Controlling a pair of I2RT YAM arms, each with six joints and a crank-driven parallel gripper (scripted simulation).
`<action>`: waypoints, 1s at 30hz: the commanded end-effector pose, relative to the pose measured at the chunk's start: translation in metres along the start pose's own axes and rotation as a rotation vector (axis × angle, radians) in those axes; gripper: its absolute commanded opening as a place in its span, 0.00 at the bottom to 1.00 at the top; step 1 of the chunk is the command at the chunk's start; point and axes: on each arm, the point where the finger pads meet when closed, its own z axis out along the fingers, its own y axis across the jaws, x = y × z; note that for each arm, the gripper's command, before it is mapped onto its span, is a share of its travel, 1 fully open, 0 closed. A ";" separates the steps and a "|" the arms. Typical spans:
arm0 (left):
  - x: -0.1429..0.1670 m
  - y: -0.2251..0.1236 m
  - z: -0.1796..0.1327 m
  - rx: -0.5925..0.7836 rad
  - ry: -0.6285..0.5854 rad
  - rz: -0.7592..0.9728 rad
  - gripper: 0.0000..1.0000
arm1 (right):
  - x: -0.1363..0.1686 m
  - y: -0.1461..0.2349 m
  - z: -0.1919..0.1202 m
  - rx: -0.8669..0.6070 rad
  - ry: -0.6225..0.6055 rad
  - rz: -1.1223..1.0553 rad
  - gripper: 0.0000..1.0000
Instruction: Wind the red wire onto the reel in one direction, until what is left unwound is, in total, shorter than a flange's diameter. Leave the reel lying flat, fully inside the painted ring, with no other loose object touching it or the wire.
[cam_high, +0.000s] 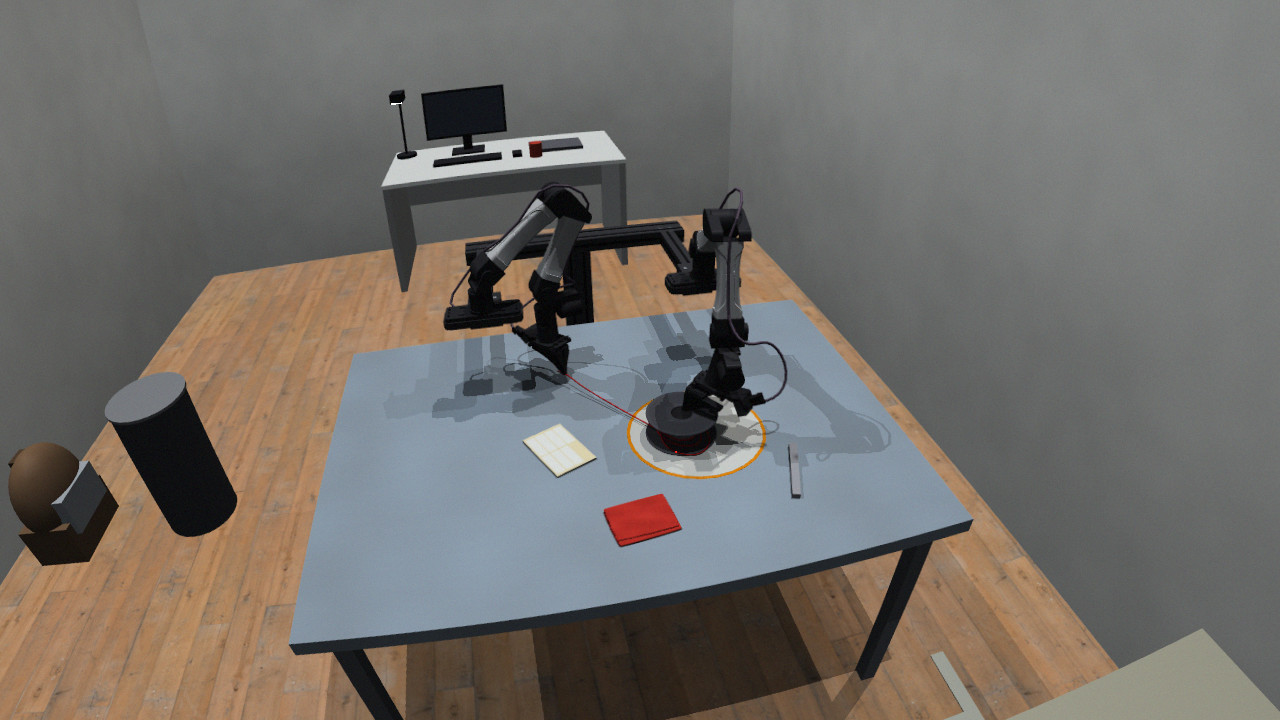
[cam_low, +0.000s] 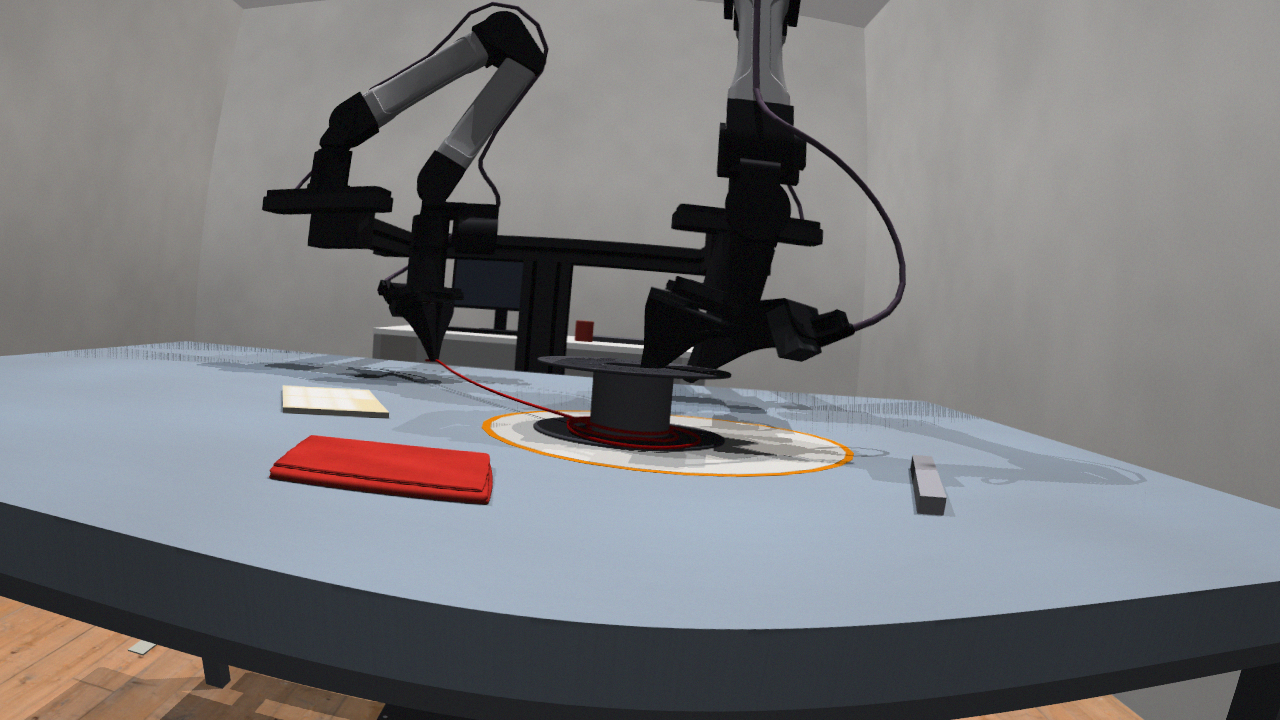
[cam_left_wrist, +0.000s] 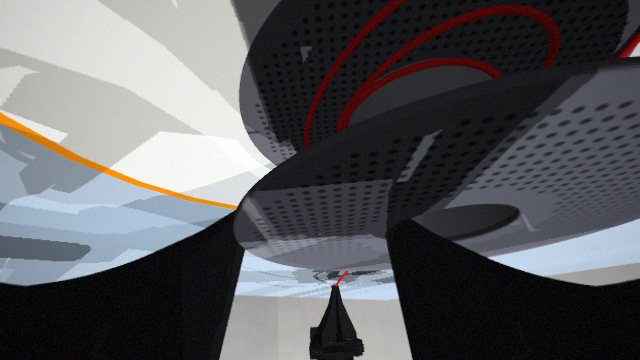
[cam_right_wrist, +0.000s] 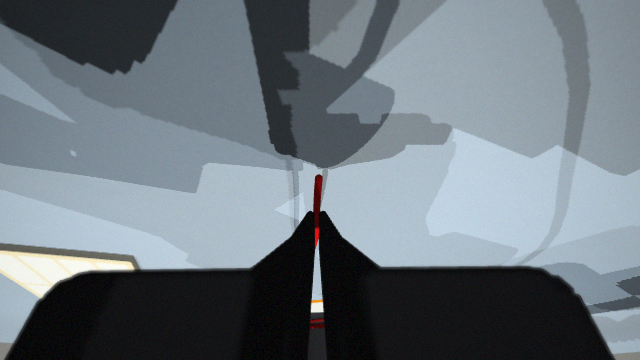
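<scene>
The black reel (cam_high: 665, 413) (cam_low: 631, 400) (cam_left_wrist: 320, 200) stands upright on its lower flange inside the painted ring (cam_high: 699, 477) (cam_left_wrist: 135, 183), toward the ring's left side in the top view. My left gripper (cam_low: 677, 364) (cam_left_wrist: 316, 213) is shut on the reel, one finger in the hub's bore and one outside the upper flange's rim. The red wire (cam_left_wrist: 450, 61) (cam_right_wrist: 317, 195) lies in loose turns around the hub, low over the lower flange. Its free part runs nearly straight to my right gripper (cam_high: 565, 371) (cam_low: 433, 360) (cam_right_wrist: 317, 215), which is shut on the wire near its end, just above the table.
A cream tile-like card (cam_high: 559, 449) (cam_low: 334, 400) lies left of the ring in the top view. A folded red cloth (cam_high: 641, 519) (cam_low: 380, 468) lies nearer the front edge. A small grey bar (cam_high: 794, 471) (cam_low: 927, 484) lies right of the ring. None touches the reel or wire.
</scene>
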 end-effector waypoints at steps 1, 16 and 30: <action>-0.016 0.011 0.001 -0.005 -0.137 -0.327 0.66 | -0.008 -0.008 -0.005 0.017 -0.082 0.004 0.00; -0.010 0.011 -0.001 -0.013 -0.241 -0.587 0.93 | 0.001 -0.013 -0.007 0.016 -0.082 0.037 0.00; 0.018 0.009 -0.050 -0.014 -0.241 -0.581 0.93 | 0.005 -0.016 -0.008 0.016 -0.082 0.044 0.00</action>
